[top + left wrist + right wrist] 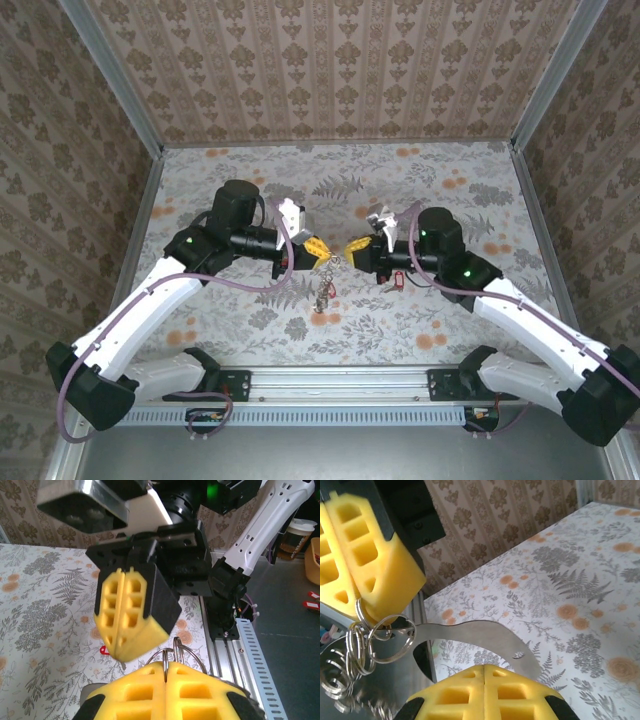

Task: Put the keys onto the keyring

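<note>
The keyring (385,636) is a bunch of linked silvery split rings held above the floral table (250,330). My left gripper (166,667) is shut on one ring (165,656), and more rings dangle as a short chain (323,297). My right gripper (485,669) is shut in front of a flat curved metal strip (485,632) whose far end reaches the held ring. In the top view the left gripper (322,253) and the right gripper (352,250) face each other tip to tip across a small gap. One red-headed key (397,280) lies on the table under the right arm, its head (104,650) partly hidden. I cannot make out a second key.
An aluminium rail (330,380) runs along the near table edge below the hanging rings. Patterned walls (340,60) close in the back and sides. Off the table stands a paper cup (296,535).
</note>
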`<state>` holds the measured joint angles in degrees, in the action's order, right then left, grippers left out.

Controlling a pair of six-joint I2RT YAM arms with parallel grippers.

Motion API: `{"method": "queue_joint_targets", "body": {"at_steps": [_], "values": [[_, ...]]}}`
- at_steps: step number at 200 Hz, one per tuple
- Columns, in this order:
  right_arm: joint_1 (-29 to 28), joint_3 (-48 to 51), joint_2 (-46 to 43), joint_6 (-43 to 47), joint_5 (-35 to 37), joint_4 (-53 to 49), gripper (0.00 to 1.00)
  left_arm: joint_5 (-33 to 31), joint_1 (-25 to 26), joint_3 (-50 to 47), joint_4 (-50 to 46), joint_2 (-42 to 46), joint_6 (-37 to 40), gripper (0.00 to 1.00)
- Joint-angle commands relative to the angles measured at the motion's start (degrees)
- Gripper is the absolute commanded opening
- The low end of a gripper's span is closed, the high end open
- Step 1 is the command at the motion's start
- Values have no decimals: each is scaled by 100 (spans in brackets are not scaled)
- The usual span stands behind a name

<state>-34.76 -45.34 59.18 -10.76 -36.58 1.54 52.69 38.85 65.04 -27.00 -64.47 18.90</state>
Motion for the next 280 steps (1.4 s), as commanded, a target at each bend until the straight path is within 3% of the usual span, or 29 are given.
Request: {"method": "queue_joint_targets", "body": {"at_steps": [1,113,160,207,280], "values": [[-286,-307,44,131,-272,279,0,57,-28,190,119,111,-59,0],[-426,-231,-184,-136,-402,1245,1,-20,33,142,99,-53,-46,0],[-426,-186,-304,-54,106,917,1,-30,48,202,42,-6,14,0],[-417,-142,-806,507,1011,-509,7,-135,54,271,-198,64,196,0],[-571,-361,-533,740,-158,182,8,103,150,531,-414,1,325,0]]}}
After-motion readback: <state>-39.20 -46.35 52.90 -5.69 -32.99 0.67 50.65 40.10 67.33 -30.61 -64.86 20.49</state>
